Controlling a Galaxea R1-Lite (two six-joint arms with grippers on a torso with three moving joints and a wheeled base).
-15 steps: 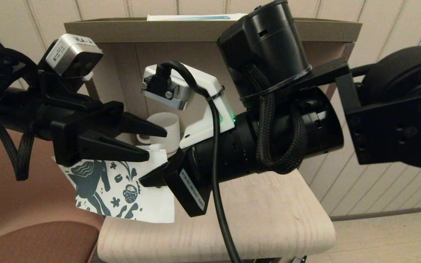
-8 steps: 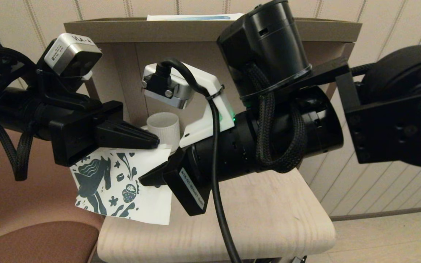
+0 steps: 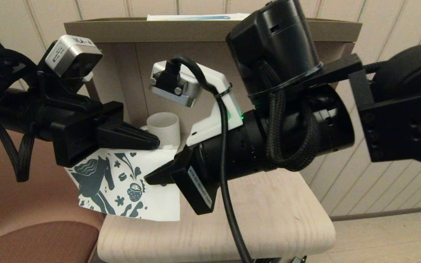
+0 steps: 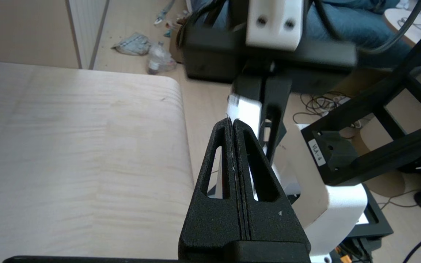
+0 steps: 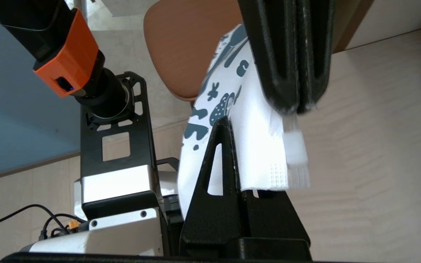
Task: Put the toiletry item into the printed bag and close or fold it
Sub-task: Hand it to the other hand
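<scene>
Head view, white printed bag (image 3: 122, 182), dark teal horse, leaf doodles

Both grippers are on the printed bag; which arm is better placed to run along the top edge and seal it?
Probably left. The left gripper is shut on the printed bag's top edge near the mug, so it could slide along it. The right gripper pinches the bag's side lower down, suited to anchoring.

Head view dim, warm cast, soft shadow under shelf (image 3: 210, 31). Wrist views brighter, cooler. Motion blur on right gripper (image 4: 265, 91) in left wrist view; left gripper (image 5: 294, 106) tips and printed bag (image 5: 254, 146) edge smeared in right wrist view.
</scene>
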